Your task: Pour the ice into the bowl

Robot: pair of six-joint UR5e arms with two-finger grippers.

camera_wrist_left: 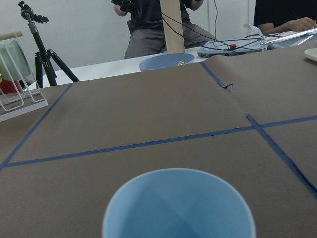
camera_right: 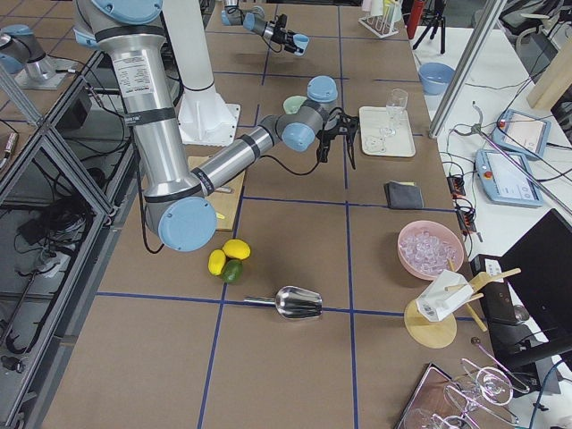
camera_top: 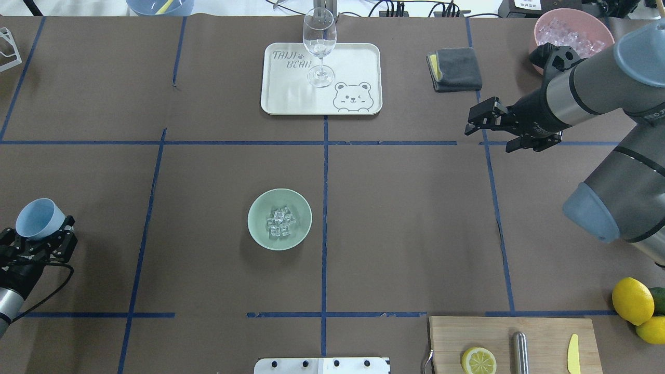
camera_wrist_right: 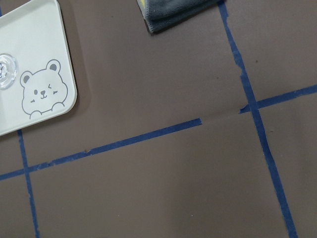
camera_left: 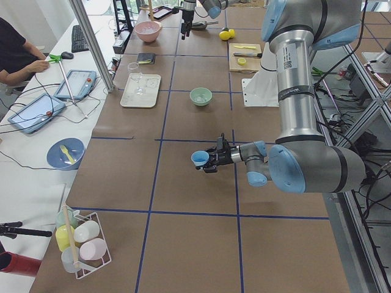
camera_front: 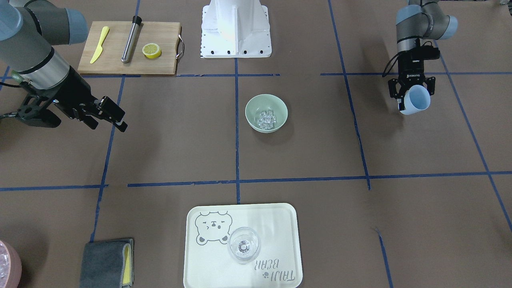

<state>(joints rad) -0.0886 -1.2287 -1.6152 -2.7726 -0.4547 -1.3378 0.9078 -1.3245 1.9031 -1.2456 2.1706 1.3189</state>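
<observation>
The mint-green bowl (camera_top: 258,230) (camera_front: 278,105) stands near the middle of the table. A small cluster of clear ice (camera_top: 280,222) (camera_front: 267,118) lies inside it. My left gripper (camera_top: 39,232) (camera_front: 412,94) hovers far out at the table's left side, shut on a light blue cup (camera_top: 40,218) (camera_wrist_left: 178,206) (camera_left: 200,158). The cup is tilted and I see no ice in it. My right gripper (camera_top: 484,120) (camera_front: 116,116) hangs open with nothing in it over the far right part of the table, away from the bowl.
A pale tray (camera_top: 353,62) with a wine glass (camera_top: 319,41) sits at the far middle. Beyond the right gripper are a grey cloth (camera_top: 456,68) and a pink container (camera_top: 571,34). A cutting board (camera_top: 545,330) with a lemon half (camera_top: 478,360) lies near right, beside whole lemons (camera_top: 632,300).
</observation>
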